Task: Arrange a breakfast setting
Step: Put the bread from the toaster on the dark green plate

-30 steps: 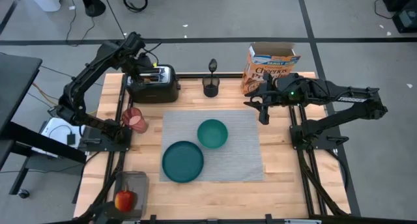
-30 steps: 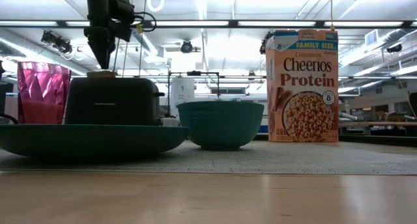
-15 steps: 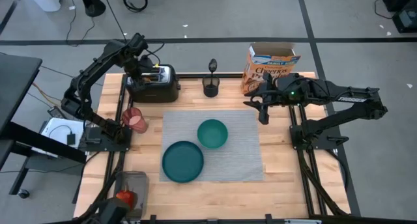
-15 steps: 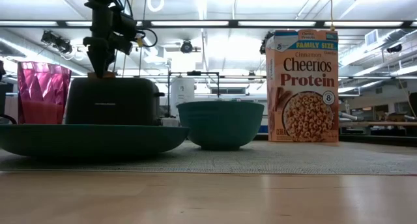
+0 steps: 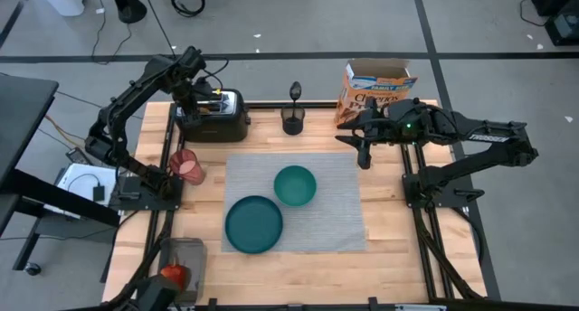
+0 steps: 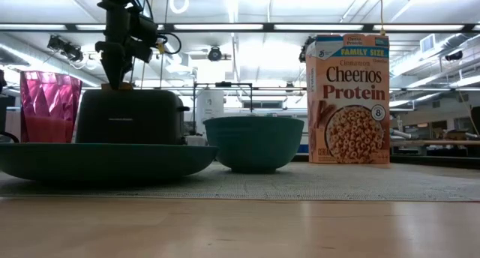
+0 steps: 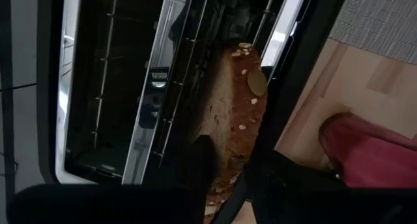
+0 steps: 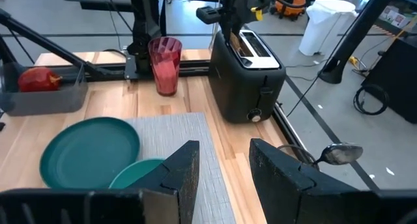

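The toast slice (image 7: 231, 120) stands in a slot of the black toaster (image 5: 213, 117) at the far left. My left gripper (image 5: 201, 101) is above the toaster, shut on the slice. My right gripper (image 5: 362, 150) is open and empty above the placemat's far right corner, near the Cheerios box (image 5: 375, 92). The teal plate (image 5: 254, 224) and the teal bowl (image 5: 295, 185) rest on the grey placemat (image 5: 335, 221). The pink cup (image 5: 185, 164) stands left of the mat. The spoon (image 5: 295, 91) stands in a small black cup (image 5: 292, 121). The apple (image 5: 172, 277) lies in a tray. My left gripper pinches the toast slice's upper edge (image 7: 225, 178) between its two fingers (image 7: 195, 162), one on each flat face. The fingers come from above, pointing down. The slice (image 6: 116, 85) stands upright, most of it down in the toaster slot, its top just above the toaster.
The toaster stands along the far edge, the small black cup to its right. The Cheerios box stands upright at the far right corner. The apple's tray (image 5: 185, 257) is at the near left corner. Bare wood lies along the near edge and right of the mat.
My left gripper has come down onto the top of the toaster, to the toast slice, and has then kept still. My right gripper has shifted slightly toward the table's left, still open.
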